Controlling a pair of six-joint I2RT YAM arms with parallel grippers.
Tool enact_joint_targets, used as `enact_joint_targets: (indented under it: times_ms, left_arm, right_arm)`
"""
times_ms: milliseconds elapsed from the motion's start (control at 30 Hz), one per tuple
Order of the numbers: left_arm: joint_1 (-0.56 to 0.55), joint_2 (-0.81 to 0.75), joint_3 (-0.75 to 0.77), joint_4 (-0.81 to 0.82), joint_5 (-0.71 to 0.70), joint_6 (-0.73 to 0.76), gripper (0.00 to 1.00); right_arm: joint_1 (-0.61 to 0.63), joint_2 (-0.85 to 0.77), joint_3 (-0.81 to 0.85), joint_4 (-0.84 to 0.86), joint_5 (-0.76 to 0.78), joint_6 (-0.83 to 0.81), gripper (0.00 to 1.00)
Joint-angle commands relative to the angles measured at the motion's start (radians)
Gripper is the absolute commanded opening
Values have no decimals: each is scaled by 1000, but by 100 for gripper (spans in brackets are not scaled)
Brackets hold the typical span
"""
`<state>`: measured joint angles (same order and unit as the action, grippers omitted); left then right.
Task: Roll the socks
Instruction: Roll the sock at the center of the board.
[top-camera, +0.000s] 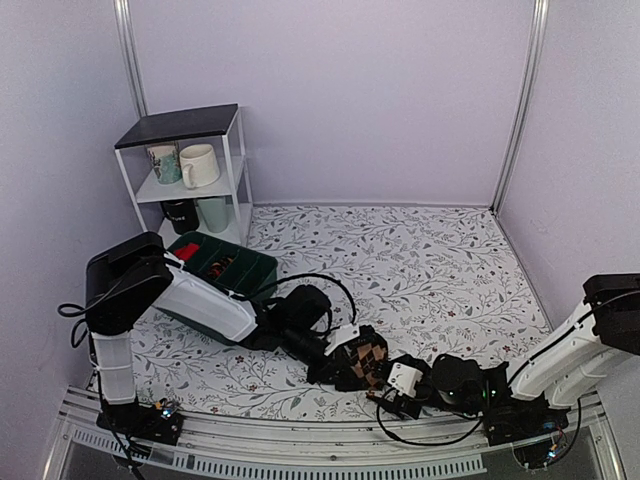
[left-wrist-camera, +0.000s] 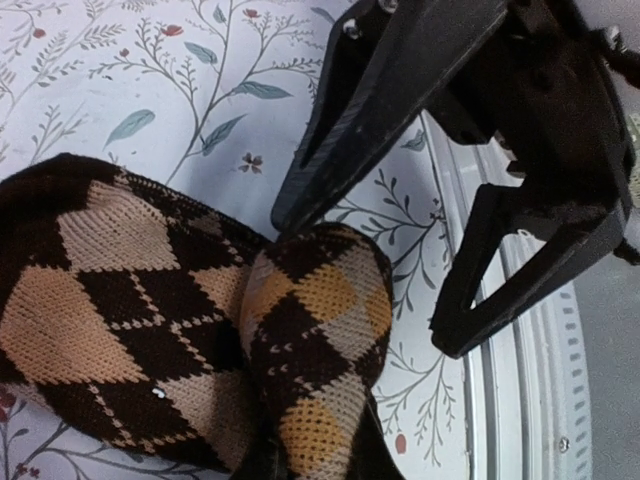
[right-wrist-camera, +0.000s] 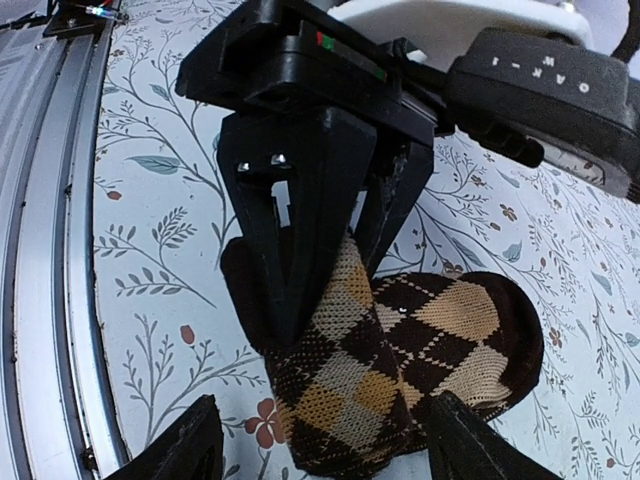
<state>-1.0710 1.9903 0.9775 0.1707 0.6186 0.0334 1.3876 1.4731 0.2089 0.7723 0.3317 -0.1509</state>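
A pair of brown, tan and mustard argyle socks (top-camera: 367, 357) lies near the table's front edge, one end rolled up. My left gripper (top-camera: 338, 366) is shut on the rolled end (left-wrist-camera: 318, 340); its fingers are mostly hidden under the knit in the left wrist view (left-wrist-camera: 315, 452). The flat part of the socks (left-wrist-camera: 110, 310) spreads to the left there. In the right wrist view the left gripper (right-wrist-camera: 325, 300) clamps the roll (right-wrist-camera: 350, 390) from above. My right gripper (top-camera: 388, 387) is open and empty, its fingers (right-wrist-camera: 175, 450) wide apart on either side of the roll, not touching it.
A green bin (top-camera: 225, 268) with items sits behind the left arm. A white shelf (top-camera: 190, 165) with mugs stands at the back left. The metal rail (right-wrist-camera: 40, 260) of the table's front edge runs close beside the socks.
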Motion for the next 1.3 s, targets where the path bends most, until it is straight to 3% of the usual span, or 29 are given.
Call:
enact_joint_targets:
  times_ms: [0,167,233,367,500,567,700,800,967,1267]
  left_arm:
    - [-3,75,-49,-239,-10,-8,0]
    - [-4,78,-49,-234,-6,-9,0]
    - [-3,82,-48,-231,-6,-8,0]
    - [0,81,-52,-224,-15,-7,0]
    - [0,27,-76,-159,-73,-15,4]
    - [-6,-56,-117,-91,-150,-4,25]
    - [-30,-256,-245,171,-296,72,29]
    - [-39,-350,-327,348,-302,193,57]
    - [-64,-317,-339,430,-262,352,61]
    - [-94,-160,-291,460,-184,379,62]
  right_arm:
    - [8,47,35,11,4,-53,71]
    - [8,131,64,19,-56,-15,64]
    - [8,156,71,12,-44,4,51]
    - [8,165,57,-8,12,85,14]
    - [7,156,53,-70,28,192,0]
    - [3,140,39,-86,-3,242,0]
    - [-23,112,-1,-83,-104,355,0]
    - [-50,93,-15,-81,-190,418,0]
    - [-98,81,-40,-85,-310,532,0]
    - [-140,116,-50,-74,-395,612,0]
